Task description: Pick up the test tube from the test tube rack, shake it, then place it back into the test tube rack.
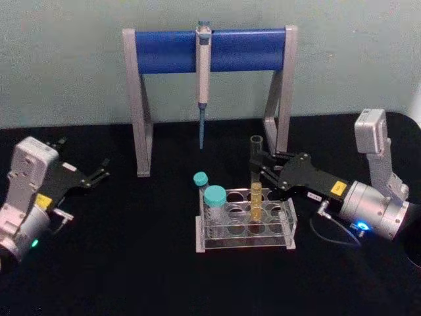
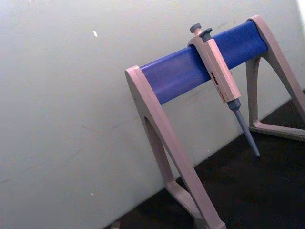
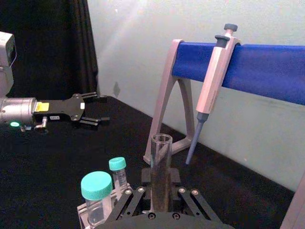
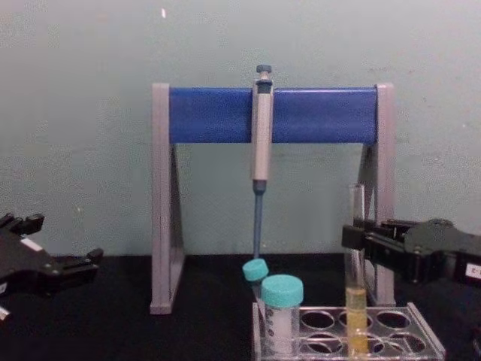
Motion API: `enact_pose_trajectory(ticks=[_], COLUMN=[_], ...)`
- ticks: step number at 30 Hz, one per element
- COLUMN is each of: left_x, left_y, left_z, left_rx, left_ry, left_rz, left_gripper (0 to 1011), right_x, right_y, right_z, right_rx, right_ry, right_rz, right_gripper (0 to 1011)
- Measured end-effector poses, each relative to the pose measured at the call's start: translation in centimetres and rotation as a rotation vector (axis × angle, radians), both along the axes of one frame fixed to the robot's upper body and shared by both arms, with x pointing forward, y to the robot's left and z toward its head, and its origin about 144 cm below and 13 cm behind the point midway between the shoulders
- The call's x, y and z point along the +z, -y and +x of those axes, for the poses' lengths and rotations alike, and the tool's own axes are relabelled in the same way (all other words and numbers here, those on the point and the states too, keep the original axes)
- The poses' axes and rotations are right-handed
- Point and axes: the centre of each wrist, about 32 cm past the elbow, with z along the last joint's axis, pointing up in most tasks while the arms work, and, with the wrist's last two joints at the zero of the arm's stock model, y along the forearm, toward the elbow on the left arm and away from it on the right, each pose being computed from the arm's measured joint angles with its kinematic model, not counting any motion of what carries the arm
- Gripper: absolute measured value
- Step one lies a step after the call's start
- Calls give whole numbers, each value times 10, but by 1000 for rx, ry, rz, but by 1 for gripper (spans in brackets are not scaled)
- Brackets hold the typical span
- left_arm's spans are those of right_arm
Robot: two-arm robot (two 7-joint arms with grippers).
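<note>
Right gripper [image 1: 263,168] reaches in from the right of the test tube rack [image 1: 245,244] and sits level with the upper part of the test tube [image 1: 256,197]. It is clamped on the glass. That tube stands upright in the rack, in the third column from the rack's left end, with its yellow liquid down among the holes. Two teal-capped tubes [image 1: 214,196] stand at the rack's left end. Behind the rack stands a grey-and-blue pipette stand [image 1: 164,51] with a pipette [image 1: 203,72] hanging from its bar. Well to the rack's left, the left gripper [image 1: 102,170] hovers over the black table [image 1: 131,270], spread wide and empty.
</note>
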Motion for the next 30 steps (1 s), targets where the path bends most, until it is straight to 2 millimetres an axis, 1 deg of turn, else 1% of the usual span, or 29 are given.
enact_pose_trajectory(ticks=[30], left_x=[0], left_y=[0], left_z=[0], left_rx=[0], left_ry=[0], left_rz=[0], left_gripper=[1001], right_x=[1], right_y=[-1], right_z=[0], right_rx=[-4], right_ry=[-23], right_rz=[-17], right_gripper=[228])
